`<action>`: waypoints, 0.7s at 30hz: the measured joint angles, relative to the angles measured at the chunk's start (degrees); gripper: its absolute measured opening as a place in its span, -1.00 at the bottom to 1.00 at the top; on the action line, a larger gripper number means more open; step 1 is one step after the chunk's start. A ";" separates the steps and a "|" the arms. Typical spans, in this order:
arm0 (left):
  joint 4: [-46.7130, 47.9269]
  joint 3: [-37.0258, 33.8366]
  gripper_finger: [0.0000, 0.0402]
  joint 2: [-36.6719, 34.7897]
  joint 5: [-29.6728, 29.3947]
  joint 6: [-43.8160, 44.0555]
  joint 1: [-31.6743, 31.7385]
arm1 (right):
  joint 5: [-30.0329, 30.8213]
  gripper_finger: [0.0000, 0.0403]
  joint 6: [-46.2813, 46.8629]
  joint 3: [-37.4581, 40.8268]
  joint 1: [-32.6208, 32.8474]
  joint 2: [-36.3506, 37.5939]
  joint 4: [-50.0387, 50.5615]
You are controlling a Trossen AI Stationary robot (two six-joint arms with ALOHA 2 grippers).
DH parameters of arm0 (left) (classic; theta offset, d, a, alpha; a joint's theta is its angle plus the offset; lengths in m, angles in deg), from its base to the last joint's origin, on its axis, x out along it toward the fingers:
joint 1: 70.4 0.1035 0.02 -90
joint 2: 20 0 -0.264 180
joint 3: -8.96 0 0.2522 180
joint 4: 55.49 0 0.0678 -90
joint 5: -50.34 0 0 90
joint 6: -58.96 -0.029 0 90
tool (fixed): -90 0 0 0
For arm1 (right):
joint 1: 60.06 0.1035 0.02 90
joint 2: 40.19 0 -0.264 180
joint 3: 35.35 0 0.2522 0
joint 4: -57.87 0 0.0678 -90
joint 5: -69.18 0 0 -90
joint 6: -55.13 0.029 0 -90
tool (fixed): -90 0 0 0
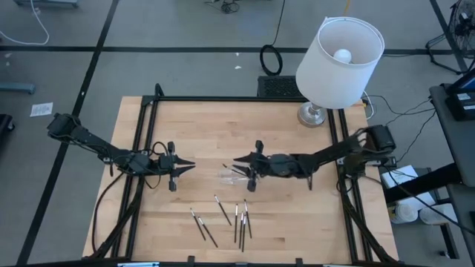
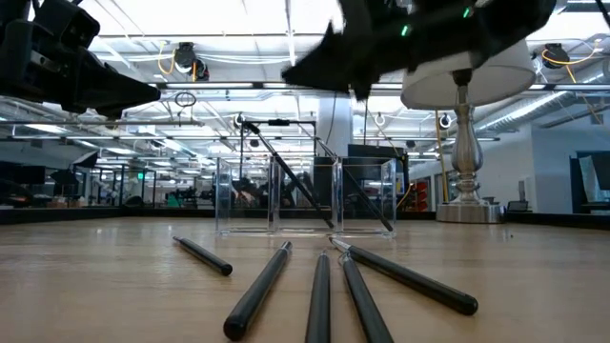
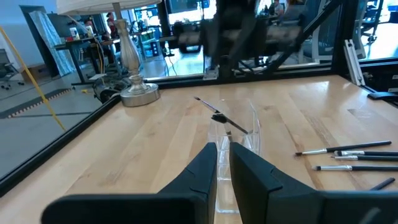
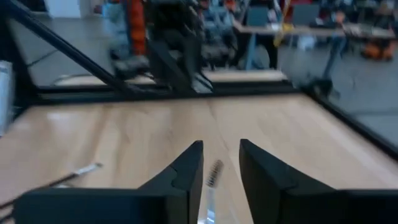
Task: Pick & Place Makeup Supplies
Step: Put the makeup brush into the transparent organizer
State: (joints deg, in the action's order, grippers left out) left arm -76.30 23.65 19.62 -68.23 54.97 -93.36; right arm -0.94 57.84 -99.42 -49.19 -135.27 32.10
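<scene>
Several thin dark makeup supplies (image 1: 241,219) with pale ends lie flat on the wooden table near its front edge; they also show in the low view (image 2: 319,291). Two more sticks lean slanted in the small clear tray (image 1: 231,176), their ends poking out over the rim. My right gripper (image 1: 239,161) hovers level just above the tray, open, with a brush tip (image 4: 214,172) showing below its gap. My left gripper (image 1: 190,166) waits level to the tray's left, its fingers (image 3: 211,163) a narrow slit apart with nothing between them.
A white-shaded lamp (image 1: 338,52) stands on a silver base (image 1: 315,115) at the table's far right. A dark frame (image 1: 223,99) runs round the table's edges. Bare wood lies between the tray and the loose sticks.
</scene>
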 joint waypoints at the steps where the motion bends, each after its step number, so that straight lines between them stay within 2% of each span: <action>1: 0.00 0.00 -0.75 0.02 -0.01 0.00 0.02 | 0.98 -0.52 -0.70 0.00 1.25 1.16 0.28; 7: 0.02 0.00 -0.75 0.00 0.00 0.00 0.01 | 10.33 -0.56 -1.95 -0.79 11.66 1.13 0.99; 11: 0.07 0.00 -0.75 0.02 0.00 0.00 0.00 | 11.89 -0.68 5.09 -2.18 17.64 -5.26 2.64; 16: 0.19 0.01 -0.75 0.02 0.01 0.19 0.01 | 11.63 -0.96 10.48 -4.31 22.31 -10.24 9.29; 21: 0.28 0.00 -0.75 0.02 -0.01 -0.22 0.02 | 11.07 -0.95 13.29 -4.31 24.18 -13.94 11.66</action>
State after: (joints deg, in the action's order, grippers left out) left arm -76.01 23.65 19.64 -68.24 54.75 -93.34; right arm 10.13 71.12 -103.72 -25.01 -149.22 43.75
